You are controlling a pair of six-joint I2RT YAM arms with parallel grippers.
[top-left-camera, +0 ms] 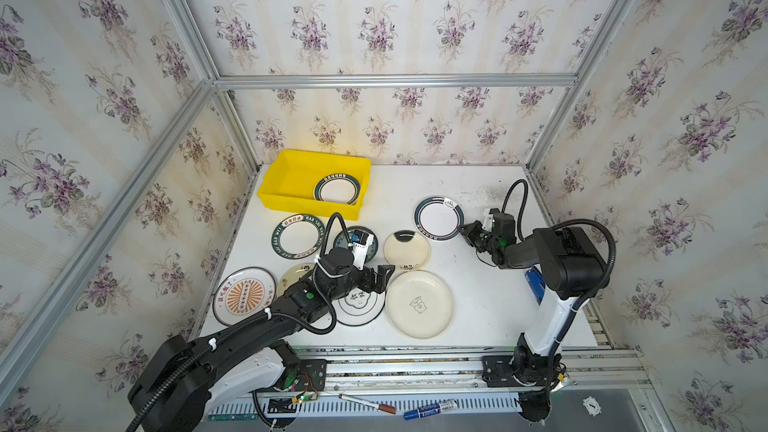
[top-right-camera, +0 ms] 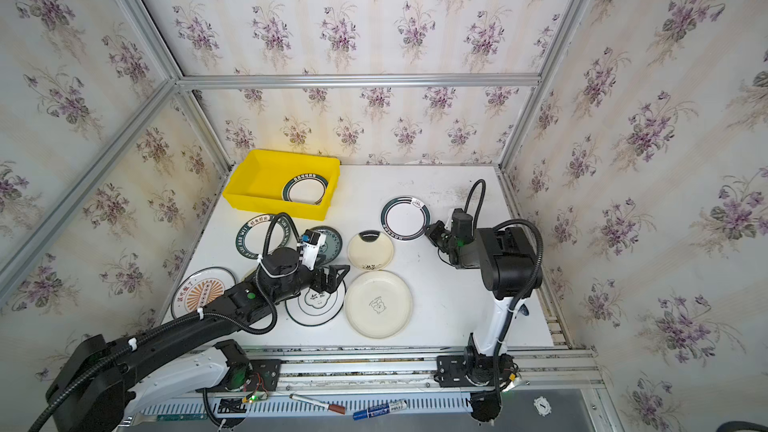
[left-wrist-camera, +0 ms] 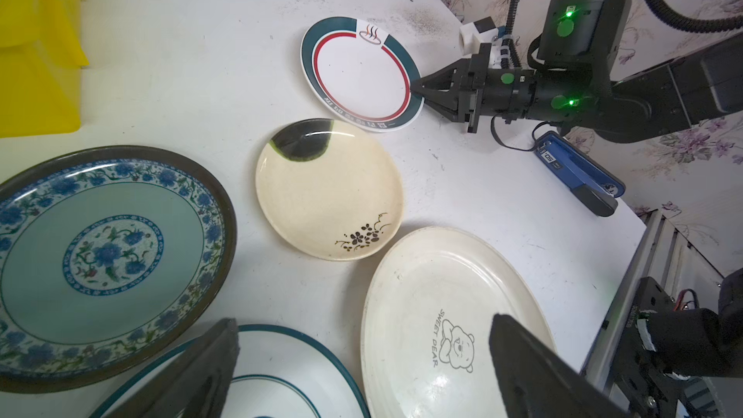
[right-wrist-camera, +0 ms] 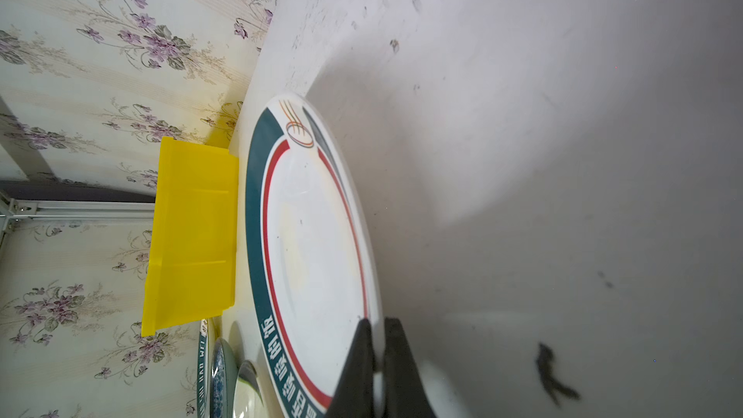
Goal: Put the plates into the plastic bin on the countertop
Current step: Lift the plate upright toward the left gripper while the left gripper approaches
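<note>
Because the right end effector [top-left-camera: 466,231] pinches the plate [top-left-camera: 439,218] only at its 4 o'clock rim, lifting may pivot it loose; left end effector [top-left-camera: 384,278] hangs wide.

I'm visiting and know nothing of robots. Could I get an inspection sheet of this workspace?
Surface: white countertop, scuffed with dark specks near the back.
Job's things: one green-rimmed plate in the yellow plastic bin; eight other plates on the countertop.
Clutter: blue handheld device at the right edge; two markers by the front rail.
Grippers: right gripper shut on the red-ringed plate's rim; left gripper open, holding nothing.
Cables: black hoses loop along both arms.
Surroundings: floral wallpaper, aluminium frame.
</note>
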